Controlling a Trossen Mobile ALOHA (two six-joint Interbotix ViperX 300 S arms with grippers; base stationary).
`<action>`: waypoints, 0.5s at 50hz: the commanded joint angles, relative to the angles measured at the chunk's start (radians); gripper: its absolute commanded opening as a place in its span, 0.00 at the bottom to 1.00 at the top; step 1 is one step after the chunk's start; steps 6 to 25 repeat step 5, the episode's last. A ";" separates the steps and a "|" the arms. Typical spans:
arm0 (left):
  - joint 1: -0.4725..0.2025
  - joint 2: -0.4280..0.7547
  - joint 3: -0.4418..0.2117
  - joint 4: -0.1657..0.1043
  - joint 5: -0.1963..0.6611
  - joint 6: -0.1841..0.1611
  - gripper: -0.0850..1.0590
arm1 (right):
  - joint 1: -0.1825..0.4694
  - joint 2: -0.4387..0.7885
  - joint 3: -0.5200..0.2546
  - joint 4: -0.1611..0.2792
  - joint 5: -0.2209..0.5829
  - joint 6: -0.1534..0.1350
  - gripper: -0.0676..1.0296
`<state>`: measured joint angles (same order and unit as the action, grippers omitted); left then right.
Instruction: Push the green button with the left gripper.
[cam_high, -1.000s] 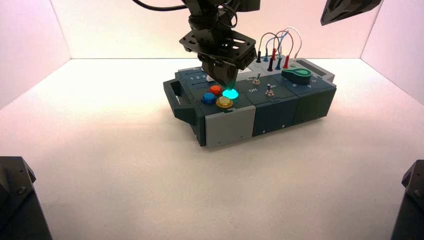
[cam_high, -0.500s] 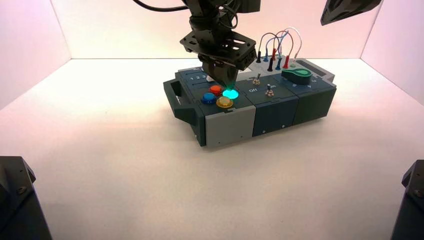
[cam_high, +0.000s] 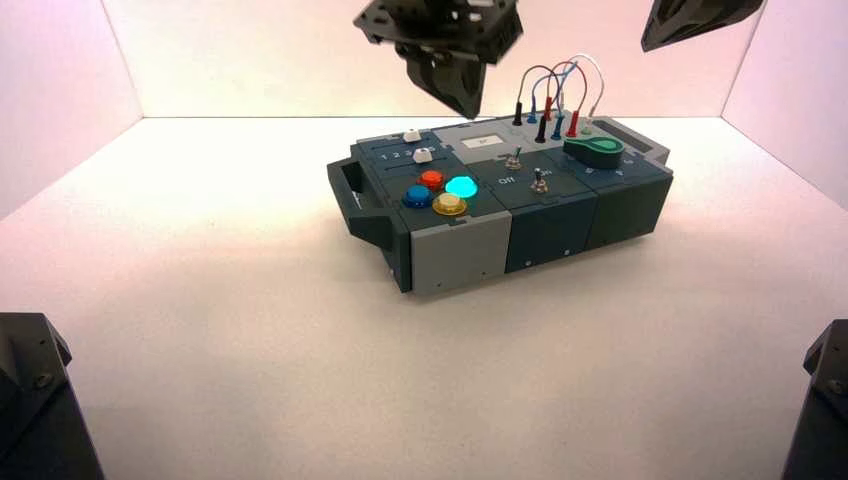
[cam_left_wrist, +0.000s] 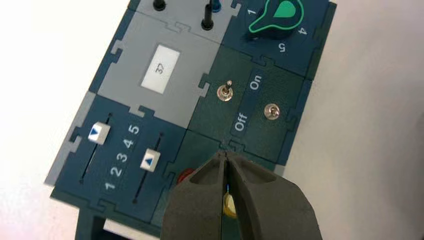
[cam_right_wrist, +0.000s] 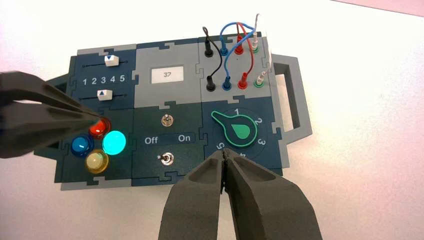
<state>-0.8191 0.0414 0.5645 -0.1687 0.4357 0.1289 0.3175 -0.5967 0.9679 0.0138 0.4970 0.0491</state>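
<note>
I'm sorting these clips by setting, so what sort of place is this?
Probably a robotics lab or test bench: the left gripper hovers over a box of buttons, switches and wires, the right gripper waits to its right, and plain pale walls enclose the bright work surface.

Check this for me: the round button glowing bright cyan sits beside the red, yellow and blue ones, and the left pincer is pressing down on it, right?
Not quite: the left pincer hovers above the box, clear of the cyan button, as the high view shows.
</note>
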 joint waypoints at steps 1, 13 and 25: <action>0.006 -0.049 0.009 -0.003 0.000 -0.005 0.05 | 0.003 0.002 -0.034 0.008 -0.005 0.002 0.04; 0.006 -0.054 0.026 -0.003 0.000 -0.006 0.05 | 0.003 0.005 -0.038 0.008 -0.003 0.002 0.04; 0.006 -0.054 0.026 -0.003 0.000 -0.006 0.05 | 0.003 0.005 -0.038 0.008 -0.003 0.002 0.04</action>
